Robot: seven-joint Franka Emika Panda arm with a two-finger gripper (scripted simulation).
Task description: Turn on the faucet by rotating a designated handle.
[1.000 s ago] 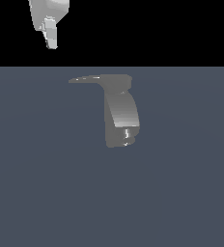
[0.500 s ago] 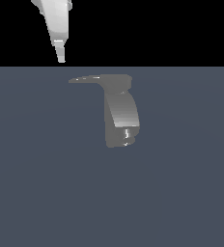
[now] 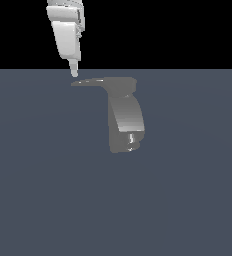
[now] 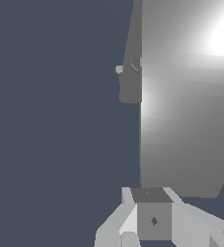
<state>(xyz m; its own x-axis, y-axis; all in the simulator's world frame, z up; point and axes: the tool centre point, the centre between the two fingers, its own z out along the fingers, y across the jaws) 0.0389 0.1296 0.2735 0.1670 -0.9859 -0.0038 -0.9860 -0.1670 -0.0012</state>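
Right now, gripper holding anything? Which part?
Nothing held. The gripper hangs just above the pointed tip of the handle, fingers together with nothing between them; the faucet is ungrasped.

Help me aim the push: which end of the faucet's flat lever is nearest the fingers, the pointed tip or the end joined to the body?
The pointed tip of the handle: the fingers hang just above it, while the joined end sits over the faucet body toward the exterior view's right.

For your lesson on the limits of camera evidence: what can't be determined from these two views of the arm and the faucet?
- Exterior view: the arm above the hand is cut off by the top edge.
- Exterior view: the fingers overlap, so whether the hand is open or shut can't be told.
- Exterior view: whether the hand touches the handle can't be told.
- Wrist view: glare washes out part of the faucet, and the frame edge cuts it off.
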